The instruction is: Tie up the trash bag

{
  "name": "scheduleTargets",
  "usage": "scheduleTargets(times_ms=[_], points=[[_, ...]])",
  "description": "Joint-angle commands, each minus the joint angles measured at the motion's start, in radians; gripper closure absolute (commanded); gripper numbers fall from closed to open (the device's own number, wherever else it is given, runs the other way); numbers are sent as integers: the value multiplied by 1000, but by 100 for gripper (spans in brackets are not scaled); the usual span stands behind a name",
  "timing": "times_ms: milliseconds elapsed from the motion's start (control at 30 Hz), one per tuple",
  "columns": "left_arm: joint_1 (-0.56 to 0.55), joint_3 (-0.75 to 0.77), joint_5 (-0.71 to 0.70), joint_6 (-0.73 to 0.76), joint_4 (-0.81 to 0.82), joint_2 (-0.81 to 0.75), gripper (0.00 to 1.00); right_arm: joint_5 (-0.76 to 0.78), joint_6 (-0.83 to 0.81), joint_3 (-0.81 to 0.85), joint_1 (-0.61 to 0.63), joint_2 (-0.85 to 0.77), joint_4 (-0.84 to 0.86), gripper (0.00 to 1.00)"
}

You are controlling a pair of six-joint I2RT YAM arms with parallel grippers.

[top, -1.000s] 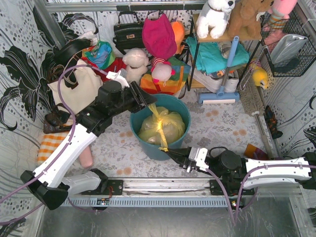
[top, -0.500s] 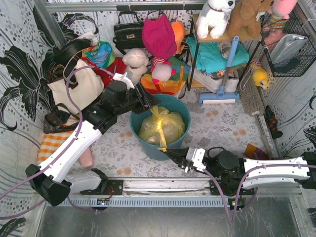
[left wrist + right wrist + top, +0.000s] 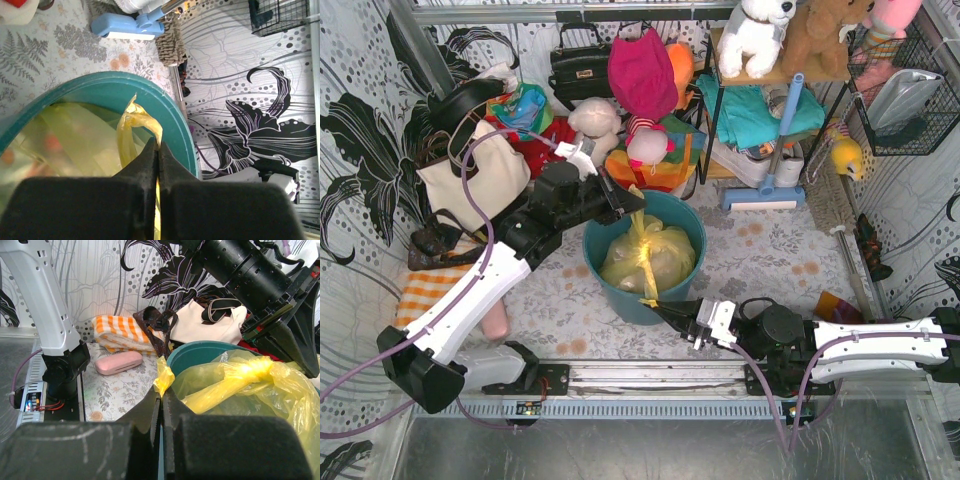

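The trash bag (image 3: pixel 648 258) is a yellow-green plastic bag sitting in a round teal bin (image 3: pixel 692 222). A twisted strip of it runs from the bin's far rim to its near rim. My left gripper (image 3: pixel 631 207) is shut on the far end of that strip, over the far rim. In the left wrist view its jaws (image 3: pixel 159 148) pinch the yellow plastic of the bag (image 3: pixel 131 120) above the bin (image 3: pixel 177 127). My right gripper (image 3: pixel 656 304) is shut on the near tail at the bin's front edge. The right wrist view has that gripper (image 3: pixel 162 396) clamping a yellow tip, with the bag (image 3: pixel 250 375) behind.
A cream tote bag (image 3: pixel 470 180), handbags and stuffed toys crowd the back left. A shelf rack and a blue floor tool (image 3: pixel 765 190) stand at the back right. A pink case (image 3: pixel 119 362) and an orange checked cloth (image 3: pixel 117 332) lie left of the bin.
My left gripper, open half a second ago, has closed on the far end of the bag's strip. The left arm shifted slightly. The right gripper has kept its hold.
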Motion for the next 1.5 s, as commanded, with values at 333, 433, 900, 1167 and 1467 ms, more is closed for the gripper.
scheduleTargets(times_ms=[333, 433, 900, 1167, 1467], points=[[4, 32, -15, 76, 167, -61, 100, 196, 219, 14, 4, -91, 24, 88], [4, 24, -15, 74, 168, -68, 100, 230, 249, 37, 4, -78, 10, 84], [4, 15, -17, 77, 173, -74, 100, 234, 290, 136, 4, -26, -103, 100], [4, 51, -82, 169, 221, -52, 100, 388, 724, 395, 3, 8, -535, 100], [5, 169, -84, 337, 271, 68, 100, 211, 892, 515, 2, 60, -676, 100]])
